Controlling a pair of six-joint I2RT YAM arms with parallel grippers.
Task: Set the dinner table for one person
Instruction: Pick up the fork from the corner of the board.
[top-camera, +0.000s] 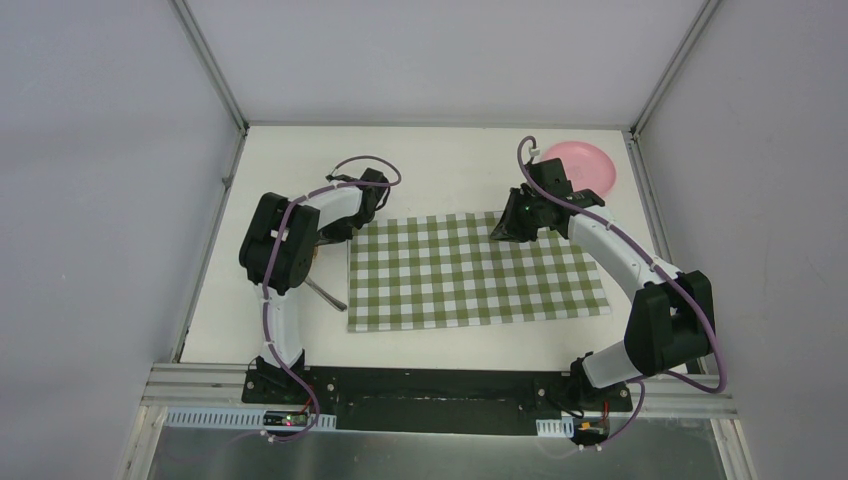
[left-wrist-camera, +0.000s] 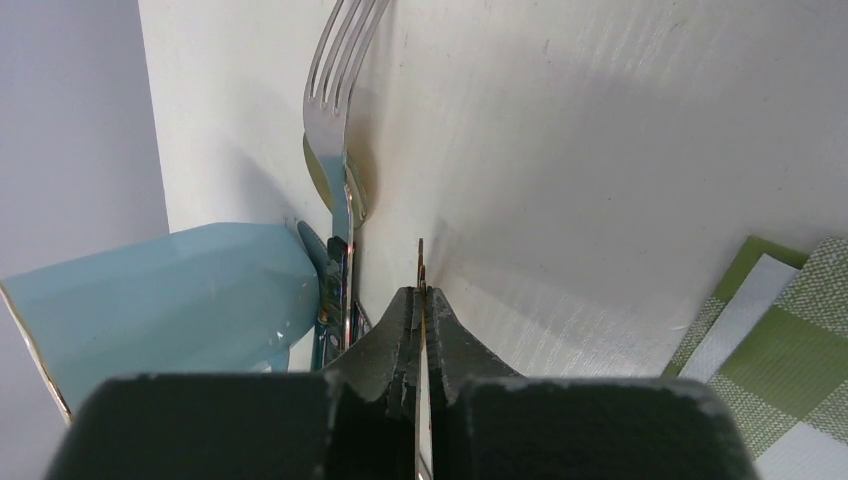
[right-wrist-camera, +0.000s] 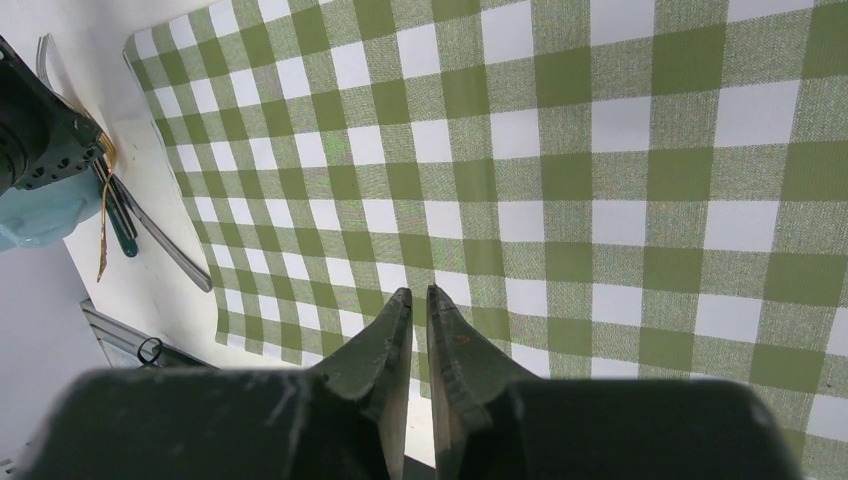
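The white dinner table (top-camera: 430, 150) carries a green-and-white checked cloth (top-camera: 470, 270) in its middle. My left gripper (left-wrist-camera: 421, 295) is shut on a thin metal piece (left-wrist-camera: 420, 262), seen edge-on, probably a knife. It hovers just left of the cloth's far-left corner (top-camera: 352, 218). Beside it lie a fork (left-wrist-camera: 335, 80), a spoon (left-wrist-camera: 322, 178) and a light blue cup (left-wrist-camera: 170, 300) on its side. My right gripper (right-wrist-camera: 418, 295) is shut with only a hair's gap and holds nothing. It is above the cloth's far-right part (top-camera: 505, 228).
A pink plate (top-camera: 580, 165) sits at the table's far right corner. A utensil handle (top-camera: 325, 293) sticks out from under the left arm by the cloth's left edge. Grey walls and aluminium rails (top-camera: 215, 80) enclose the table.
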